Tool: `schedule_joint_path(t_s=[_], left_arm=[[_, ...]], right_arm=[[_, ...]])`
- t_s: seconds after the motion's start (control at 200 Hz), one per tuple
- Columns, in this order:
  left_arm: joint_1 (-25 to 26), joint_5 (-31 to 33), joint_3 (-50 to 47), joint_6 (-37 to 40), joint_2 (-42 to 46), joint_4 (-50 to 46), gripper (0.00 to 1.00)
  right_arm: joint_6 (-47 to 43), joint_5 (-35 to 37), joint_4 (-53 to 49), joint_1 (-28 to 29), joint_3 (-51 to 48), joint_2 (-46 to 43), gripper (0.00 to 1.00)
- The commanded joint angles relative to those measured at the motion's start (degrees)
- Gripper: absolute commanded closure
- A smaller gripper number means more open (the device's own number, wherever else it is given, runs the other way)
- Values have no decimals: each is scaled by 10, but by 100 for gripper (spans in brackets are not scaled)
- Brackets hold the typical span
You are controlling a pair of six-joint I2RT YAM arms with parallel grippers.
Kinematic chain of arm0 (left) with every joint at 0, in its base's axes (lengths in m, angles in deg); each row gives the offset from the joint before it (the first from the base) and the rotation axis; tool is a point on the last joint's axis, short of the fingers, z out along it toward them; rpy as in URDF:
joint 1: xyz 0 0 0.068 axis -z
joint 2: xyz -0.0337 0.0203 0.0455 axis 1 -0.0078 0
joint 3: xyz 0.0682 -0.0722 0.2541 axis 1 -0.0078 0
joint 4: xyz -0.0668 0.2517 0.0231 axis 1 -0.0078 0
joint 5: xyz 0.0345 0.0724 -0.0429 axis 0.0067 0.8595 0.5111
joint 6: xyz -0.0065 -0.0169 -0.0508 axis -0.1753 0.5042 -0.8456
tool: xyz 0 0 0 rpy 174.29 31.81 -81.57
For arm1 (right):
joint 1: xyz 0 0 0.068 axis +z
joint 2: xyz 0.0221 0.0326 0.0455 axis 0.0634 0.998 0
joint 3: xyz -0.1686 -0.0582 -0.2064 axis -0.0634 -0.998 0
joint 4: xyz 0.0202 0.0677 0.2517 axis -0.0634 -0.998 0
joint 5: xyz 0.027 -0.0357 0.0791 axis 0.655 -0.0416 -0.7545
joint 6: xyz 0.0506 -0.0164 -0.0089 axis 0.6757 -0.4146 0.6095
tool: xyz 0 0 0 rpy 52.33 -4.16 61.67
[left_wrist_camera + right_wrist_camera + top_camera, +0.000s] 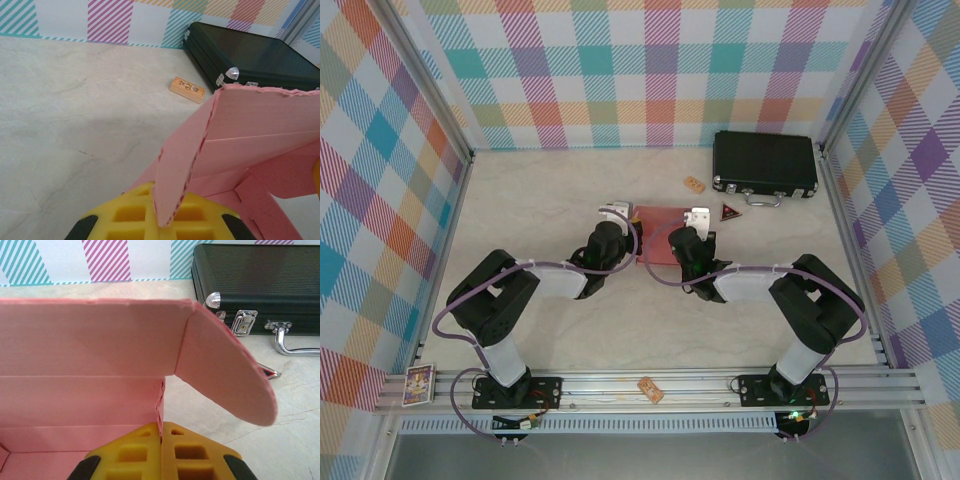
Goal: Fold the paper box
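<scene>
**Paper box (660, 228) pinched from both sides**

Yellow pads (125, 217) sit right under the left wrist lens. The left tool (165, 220) is clenched on a raised flap of the box, and the flap's jagged edge runs down between the pads. The bottom of the frame cuts off the pads' lower part.

From above, the box lies at mid-tabletop (540, 300) between the two arms, much of it hidden under the wrists.

Moving right, the right tool (161, 447) has its pads pressed together. A thin upright wall edge of the box drops into the seam, so it looks gripped there. A rounded flap swings out to the right and covers most of a small red triangle (270, 373).

Beyond the box lies a small orange tile (694, 184), its print too small to read. At far right, a black case (765, 165) rests near the back corner.
</scene>
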Motion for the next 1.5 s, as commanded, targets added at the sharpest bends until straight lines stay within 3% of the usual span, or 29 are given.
schedule_joint_path(t_s=[0.0,0.245,0.385,0.535,0.755,1.209,1.404,1.494], left_arm=[[22,-12,-16,-12,16,-4,92],[23,-3,-36,-16,27,-3,81],[23,-5,-38,-16,28,-7,84],[23,-15,-38,-14,27,-7,100],[24,-27,-35,-22,23,-6,100],[29,-40,-34,-33,23,-9,85],[29,-42,-36,-32,16,-8,86],[29,-46,-36,-35,11,-4,92]], right_arm=[[15,-12,-19,15,-15,-7,100],[24,2,-34,17,-14,-7,100],[28,4,-36,18,-13,-6,100],[38,5,-44,20,-12,-5,100],[47,7,-48,26,-17,-4,100],[62,19,-65,34,-18,-1,100],[67,21,-66,35,-19,-2,100],[71,21,-67,35,-24,-3,100]])
